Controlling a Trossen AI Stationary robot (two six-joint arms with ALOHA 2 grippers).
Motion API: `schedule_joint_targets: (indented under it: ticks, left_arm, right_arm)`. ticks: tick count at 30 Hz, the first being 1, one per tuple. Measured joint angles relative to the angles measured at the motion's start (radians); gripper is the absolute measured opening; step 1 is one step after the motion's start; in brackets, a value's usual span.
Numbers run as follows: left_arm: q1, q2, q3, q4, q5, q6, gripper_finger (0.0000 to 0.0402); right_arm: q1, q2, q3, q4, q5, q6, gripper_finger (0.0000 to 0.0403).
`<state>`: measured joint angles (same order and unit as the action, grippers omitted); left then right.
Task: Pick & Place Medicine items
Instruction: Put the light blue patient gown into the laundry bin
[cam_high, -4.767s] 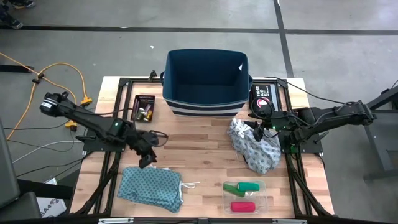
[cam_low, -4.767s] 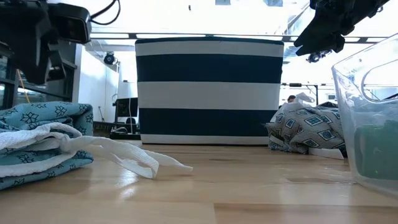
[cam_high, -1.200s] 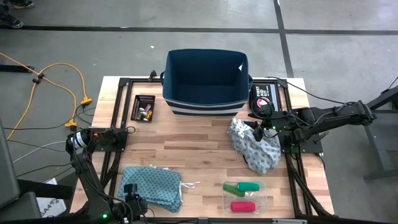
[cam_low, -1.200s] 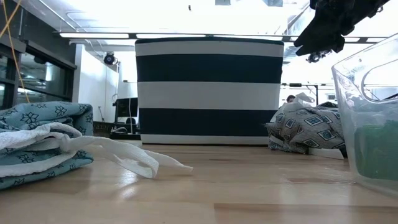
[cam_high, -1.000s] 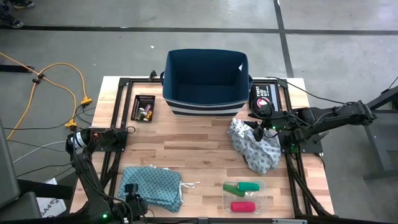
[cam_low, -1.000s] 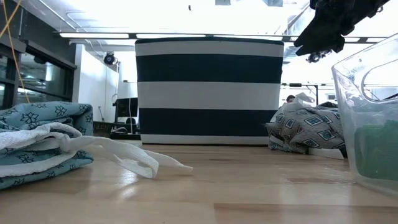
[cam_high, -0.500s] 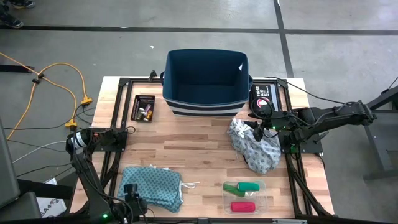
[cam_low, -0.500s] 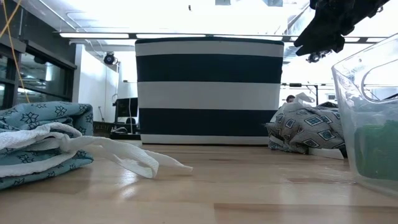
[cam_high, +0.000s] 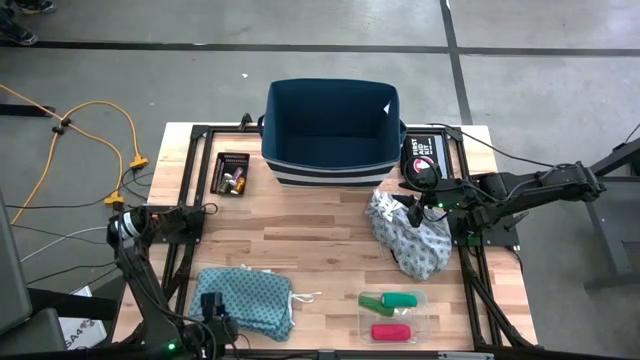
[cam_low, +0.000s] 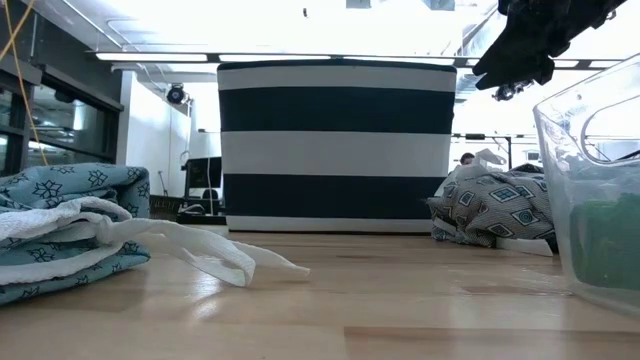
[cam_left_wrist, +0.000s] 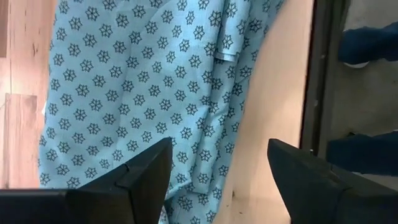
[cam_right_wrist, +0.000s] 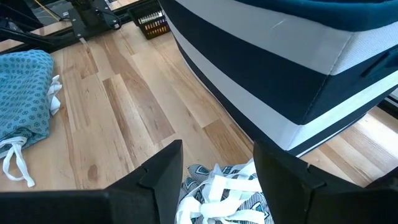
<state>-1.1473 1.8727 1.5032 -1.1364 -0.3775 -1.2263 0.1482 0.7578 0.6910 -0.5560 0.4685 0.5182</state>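
The medicine items lie in a clear container (cam_high: 393, 315) near the table's front right. They are two green tubes (cam_high: 390, 299) and a red-pink tube (cam_high: 390, 331). The green shows through the container's wall (cam_low: 600, 245) in the low view. My left gripper (cam_high: 213, 312) (cam_left_wrist: 217, 155) stands open above the near left corner of the teal patterned cloth (cam_high: 243, 303) (cam_left_wrist: 155, 81). My right gripper (cam_high: 415, 207) (cam_right_wrist: 217, 155) hangs open over the grey patterned cloth (cam_high: 408, 236), well above it in the low view (cam_low: 520, 50).
A navy-and-white striped basket (cam_high: 332, 130) stands at the far middle. A small black tray (cam_high: 232, 173) with small items sits to its left. A black first aid pouch (cam_high: 420, 158) lies to its right. Bare wood lies between the cloths (cam_high: 320, 235).
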Motion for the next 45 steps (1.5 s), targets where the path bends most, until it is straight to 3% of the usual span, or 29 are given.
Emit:
schedule_joint_targets:
  ticks: [25, 45]
  left_arm:
    - [-0.001, 0.165, 0.0, 0.094, -0.05, 0.041, 0.0256]
    - [-0.001, 0.212, 0.008, 0.012, -0.072, 0.048, 0.0256]
  right_arm:
    - [0.0, 0.0, 0.0, 0.0, 0.0, 0.0, 0.0184]
    - [0.0, 0.0, 0.0, 0.0, 0.0, 0.0, 0.0184]
